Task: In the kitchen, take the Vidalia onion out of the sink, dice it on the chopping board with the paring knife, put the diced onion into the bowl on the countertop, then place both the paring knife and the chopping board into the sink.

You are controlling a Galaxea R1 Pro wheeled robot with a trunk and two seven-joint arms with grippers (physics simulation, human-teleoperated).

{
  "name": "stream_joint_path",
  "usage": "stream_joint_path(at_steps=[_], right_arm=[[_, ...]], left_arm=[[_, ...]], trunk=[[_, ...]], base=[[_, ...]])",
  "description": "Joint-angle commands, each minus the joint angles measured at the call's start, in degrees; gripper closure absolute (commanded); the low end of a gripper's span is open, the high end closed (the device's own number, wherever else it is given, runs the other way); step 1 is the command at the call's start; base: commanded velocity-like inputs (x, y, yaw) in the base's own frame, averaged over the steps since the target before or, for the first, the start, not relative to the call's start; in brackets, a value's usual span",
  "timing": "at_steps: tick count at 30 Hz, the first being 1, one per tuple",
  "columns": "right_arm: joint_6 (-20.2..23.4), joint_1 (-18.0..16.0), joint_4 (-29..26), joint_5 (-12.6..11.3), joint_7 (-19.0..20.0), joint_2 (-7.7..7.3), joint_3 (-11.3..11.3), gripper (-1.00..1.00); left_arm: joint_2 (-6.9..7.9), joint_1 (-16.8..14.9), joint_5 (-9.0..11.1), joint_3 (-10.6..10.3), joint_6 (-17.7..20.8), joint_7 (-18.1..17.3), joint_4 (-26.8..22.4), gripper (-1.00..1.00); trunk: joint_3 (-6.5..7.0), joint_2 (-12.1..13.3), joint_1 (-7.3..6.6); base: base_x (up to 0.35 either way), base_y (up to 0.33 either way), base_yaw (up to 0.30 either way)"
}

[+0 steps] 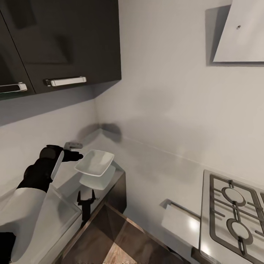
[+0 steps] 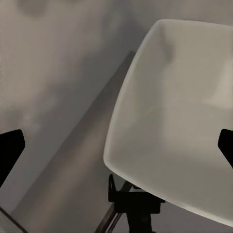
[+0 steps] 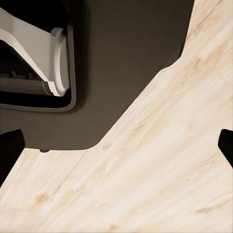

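Bowl (image 1: 96, 162) at countertop (image 1: 146, 172) edge, beside left hand (image 1: 75, 156).

Your head camera looks forward and down into a kitchen corner, taking in the dark wall cabinets (image 1: 62, 44), the grey countertop (image 1: 154, 172) and, at the right edge, the hob (image 1: 234, 212); it sits well back, with your left arm (image 1: 36, 183) reaching in from the lower left. Your left wrist camera sits very close above the white bowl (image 2: 174, 121), facing down onto it and the countertop (image 2: 58, 97) beside it. Head and left wrist views share that bowl (image 1: 95, 163). Your right wrist camera points straight down at the light wood floor (image 3: 160, 165) and a dark part of the robot (image 3: 126, 63).
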Motion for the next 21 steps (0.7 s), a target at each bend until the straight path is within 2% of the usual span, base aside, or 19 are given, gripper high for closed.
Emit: stream_joint_path(at_steps=[1,5,7,8,10,14,21], right_arm=[[0.0,0.0,-0.1,0.5,-0.3,0.02,0.0,-1.00],[0.0,0.0,-0.1,0.5,-0.3,0.02,0.0,-1.00],[0.0,0.0,-0.1,0.5,-0.3,0.02,0.0,-1.00],[0.0,0.0,-0.1,0.5,-0.3,0.02,0.0,-1.00],[0.0,0.0,-0.1,0.5,-0.3,0.02,0.0,-1.00],[0.0,0.0,-0.1,0.5,-0.3,0.02,0.0,-1.00],[0.0,0.0,-0.1,0.5,-0.3,0.02,0.0,-1.00]], left_arm=[[0.09,-0.1,0.0,-0.1,0.2,-0.2,-0.1,-1.00],[0.70,-0.1,0.2,0.0,0.2,-0.3,-0.1,-1.00],[0.81,0.0,0.3,0.7,0.2,-0.3,-0.1,-1.00],[0.89,0.0,0.5,2.8,0.2,-0.8,-0.1,-1.00],[0.91,0.0,0.7,4.8,0.2,-1.9,-0.1,-1.00],[0.96,0.0,0.7,7.4,-0.8,-5.3,-0.1,-1.00],[1.37,0.0,0.7,8.2,-1.2,-6.7,-0.1,-1.00]], trunk=[[-0.20,-0.1,0.03],[-0.57,-0.1,0.03],[-0.76,-0.1,0.03],[-0.85,-0.1,0.03],[-1.03,-0.1,0.03],[-1.40,-0.1,0.03],[-2.05,-0.1,0.03]], base=[[0.000,0.000,0.000],[0.000,0.000,0.000],[0.000,0.000,0.000],[0.000,0.000,0.000],[0.000,0.000,0.000],[0.000,0.000,0.000],[0.000,0.000,0.000]])
